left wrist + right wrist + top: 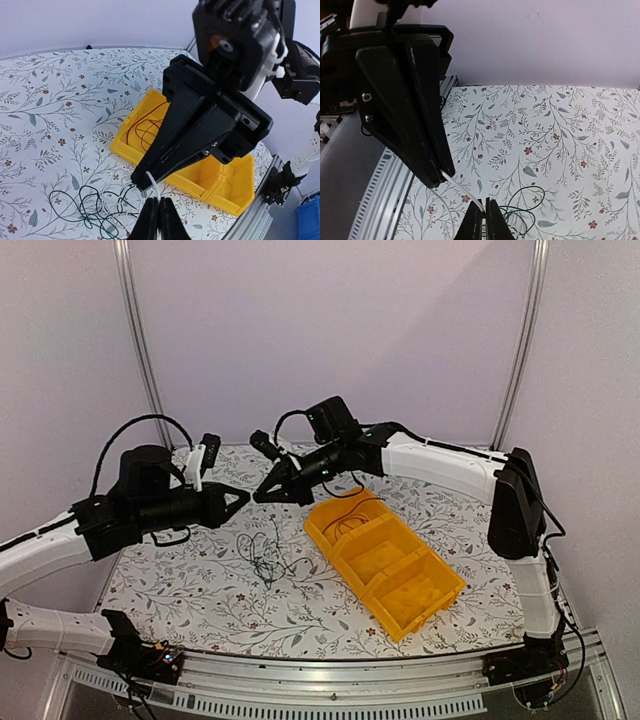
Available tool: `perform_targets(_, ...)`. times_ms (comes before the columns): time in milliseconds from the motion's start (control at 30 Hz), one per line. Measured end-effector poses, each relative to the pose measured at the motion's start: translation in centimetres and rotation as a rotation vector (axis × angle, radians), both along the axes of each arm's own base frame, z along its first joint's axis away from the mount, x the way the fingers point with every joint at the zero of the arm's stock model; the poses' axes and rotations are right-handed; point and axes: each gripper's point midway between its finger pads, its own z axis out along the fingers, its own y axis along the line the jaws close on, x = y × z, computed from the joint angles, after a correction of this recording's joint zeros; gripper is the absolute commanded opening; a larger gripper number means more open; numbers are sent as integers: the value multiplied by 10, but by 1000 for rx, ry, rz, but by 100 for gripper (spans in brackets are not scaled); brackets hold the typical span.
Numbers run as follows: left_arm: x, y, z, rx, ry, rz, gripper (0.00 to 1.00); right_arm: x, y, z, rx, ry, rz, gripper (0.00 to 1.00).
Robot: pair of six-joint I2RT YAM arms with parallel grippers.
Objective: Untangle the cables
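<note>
Both grippers meet above the table's middle-left and pinch a short stretch of white cable (pixel 154 186) between them; it also shows in the right wrist view (pixel 461 190). My left gripper (pixel 243 497) (pixel 158 201) is shut on it. My right gripper (pixel 258 498) (pixel 484 201) is shut on it too, tip to tip with the left. A loose tangle of black and white cables (pixel 268 555) (pixel 82 207) lies on the cloth below them. A reddish-brown cable (pixel 345 517) (pixel 145 127) is coiled in the far compartment of the yellow bin (pixel 437 592).
The yellow bin (pixel 235 192) has three compartments and stands right of the tangle; the two nearer ones hold nothing. The floral cloth (pixel 200 580) covers the table. A metal rail (pixel 330 680) runs along the near edge.
</note>
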Motion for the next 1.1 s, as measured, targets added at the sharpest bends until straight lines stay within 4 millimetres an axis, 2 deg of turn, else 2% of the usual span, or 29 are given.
perform_targets(100, 1, 1, -1, -7, -2, 9, 27, 2, 1, -1, 0, -1, -8, 0)
perform_targets(233, 7, 7, -15, -2, -7, 59, 38, 6, 2, 3, 0, -14, -29, 0)
perform_targets(433, 17, 15, -74, -1, 22, 151, 40, 11, 4, 14, 14, -34, -49, 0)
perform_targets(567, 29, 6, -118, 21, 67, 166, 40, 12, 4, 14, 8, -32, -58, 0)
perform_targets(667, 39, -3, -140, 28, 85, 171, 39, 13, 4, 22, 12, -35, -69, 0)
perform_targets(767, 48, -10, -160, 27, 95, 180, 36, 17, 6, 47, 48, -58, -86, 0)
perform_targets(867, 53, -14, -180, 33, 118, 187, 28, 20, 7, 83, 113, -99, -101, 0)
perform_targets(1000, 59, -18, -214, 74, 175, 182, 12, 21, 4, 138, 212, -149, -128, 0)
perform_targets(1100, 61, -21, -227, 90, 201, 176, 5, 19, -5, 179, 286, -201, -159, 0)
